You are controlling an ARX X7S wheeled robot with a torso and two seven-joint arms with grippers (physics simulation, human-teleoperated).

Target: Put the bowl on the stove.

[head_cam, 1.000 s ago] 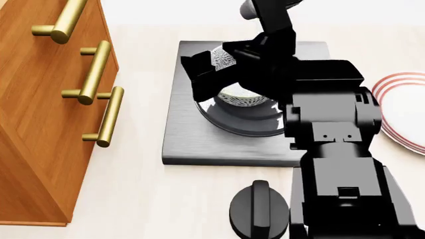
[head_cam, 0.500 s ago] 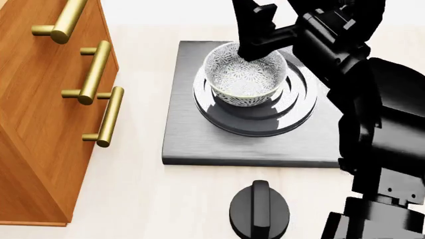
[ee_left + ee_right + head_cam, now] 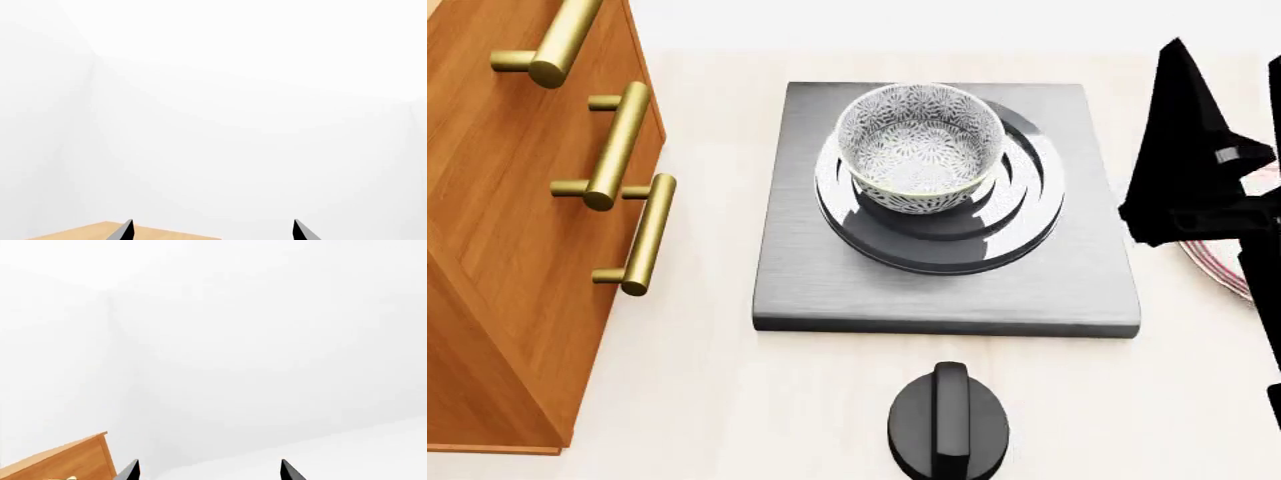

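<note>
Well, the release was done. Nearest the robot, the round black knob (image 3: 949, 421) sat alone on the pale tabletop (image 3: 707, 400), just in front of the stove (image 3: 827, 280). Beyond it, the bowl (image 3: 920, 148) stood upright on the burner rings (image 3: 1014, 225), a little toward the back and left of their centre, with nothing touching it.

That was the big change: half a second earlier the right arm had loomed over the bowl's far rim, and a second earlier it had covered the bowl in part. By this moment the arm (image 3: 1201, 170) had swung off to the right edge of the head view, well apart from the bowl and partly hiding the red-ringed plate (image 3: 1214, 270). The bowl had not shifted since the arm let go, so it looked settled.

The right hand (image 3: 208, 471) pointed at the blank wall, its two fingertips (image 3: 131, 471) standing spread with nothing between them. The left hand (image 3: 212, 231) was likewise spread and empty, aimed at the wall above a wooden top (image 3: 93, 232). To the left stood the wooden cabinet (image 3: 507, 250) with its brass handles (image 3: 647, 235), untouched.

Judging by all this, the task looked complete; only clearing the arm away remained.
</note>
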